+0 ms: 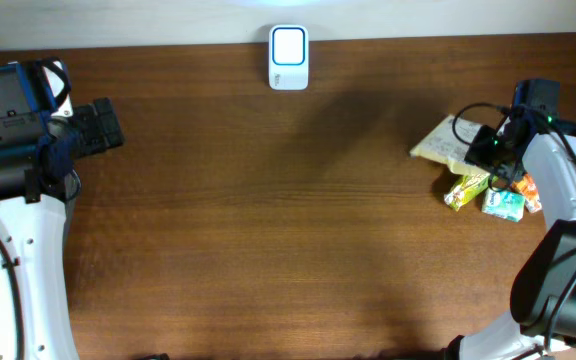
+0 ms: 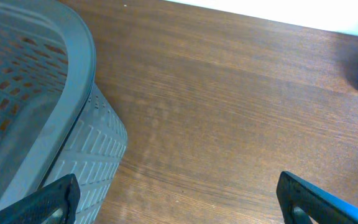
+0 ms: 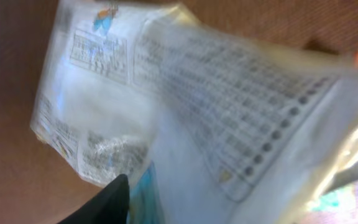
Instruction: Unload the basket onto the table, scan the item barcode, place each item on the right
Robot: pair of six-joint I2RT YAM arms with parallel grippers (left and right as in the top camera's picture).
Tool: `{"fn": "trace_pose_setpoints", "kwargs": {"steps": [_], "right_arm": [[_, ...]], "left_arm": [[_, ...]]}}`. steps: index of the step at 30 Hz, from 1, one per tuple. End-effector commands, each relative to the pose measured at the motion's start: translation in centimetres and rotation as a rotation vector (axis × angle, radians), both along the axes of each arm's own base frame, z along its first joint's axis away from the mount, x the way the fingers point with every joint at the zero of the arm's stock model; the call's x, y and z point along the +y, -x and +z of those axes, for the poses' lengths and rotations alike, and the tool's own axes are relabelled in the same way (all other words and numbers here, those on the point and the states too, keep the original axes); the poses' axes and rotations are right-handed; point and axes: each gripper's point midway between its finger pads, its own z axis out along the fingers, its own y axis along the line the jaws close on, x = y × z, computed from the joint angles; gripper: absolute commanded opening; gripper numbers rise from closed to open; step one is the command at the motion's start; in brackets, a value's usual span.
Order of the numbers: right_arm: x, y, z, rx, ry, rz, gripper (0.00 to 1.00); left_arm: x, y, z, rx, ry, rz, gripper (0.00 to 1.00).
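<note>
While the left pincer [image 2: 185, 199] hangs wide open and empty beside a grey basket [image 2: 36, 93] | scanner [image 1: 288, 58] at the surface's [image 1: 268, 220] far edge, centre | pale printed packet [image 1: 440, 143] above the table, far right, small bright packets [image 1: 468, 190] just beside it | right pincer [image 1: 493, 150] directly over the pale packet; whether it grips cannot be told, close view blurred

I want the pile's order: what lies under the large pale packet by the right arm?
The pale packet is above the table at the right tool. A green packet and a teal packet sit beside it; the right tool hides whether it overlaps them.
</note>
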Motion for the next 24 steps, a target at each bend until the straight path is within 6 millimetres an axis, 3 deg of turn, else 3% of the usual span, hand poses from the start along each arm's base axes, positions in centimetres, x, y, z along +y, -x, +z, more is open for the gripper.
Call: {"fn": "trace_pose_setpoints", "kwargs": {"steps": [1,4,5,6,8,9,12,16,19,21,24], "right_arm": [[-0.7,0.1,6.1,-0.073,0.021,-0.042,0.56],[1.6,2.8,19.5,-0.228,0.073,0.018,0.65],[3.7,5.2,24.6,-0.308,0.090,0.065,0.67],[5.7,7.3,27.7,-0.367,0.096,0.110,0.70],[9.7,11.6,31.6,-0.475,0.092,0.221,0.76],[12.2,15.6,33.2,-0.540,0.076,0.317,0.99],[13.0,20.9,36.2,-0.705,0.078,0.362,0.99],[11.1,24.1,37.2,-0.770,0.155,0.298,0.99],[9.4,23.0,34.8,-0.712,0.231,0.232,0.99],[8.9,21.0,33.0,-0.803,0.282,0.217,0.99],[8.5,18.8,28.1,-0.955,0.307,0.175,0.99]], "left_arm": [[0.1,0.0,0.6,-0.015,-0.005,-0.002,0.99],[0.1,0.0,0.6,-0.015,-0.005,-0.002,0.99],[0.1,0.0,0.6,-0.015,-0.005,-0.002,0.99],[0.1,0.0,0.6,-0.015,-0.005,-0.002,0.99],[0.1,0.0,0.6,-0.015,-0.005,-0.002,0.99],[0.1,0.0,0.6,-0.015,-0.005,-0.002,0.99],[0.1,0.0,0.6,-0.015,-0.005,-0.002,0.99],[0.1,0.0,0.6,-0.015,-0.005,-0.002,0.99],[0.1,0.0,0.6,-0.015,-0.005,-0.002,0.99],[0.1,0.0,0.6,-0.015,-0.005,-0.002,0.99],[0.1,0.0,0.6,-0.015,-0.005,-0.002,0.99]]}}
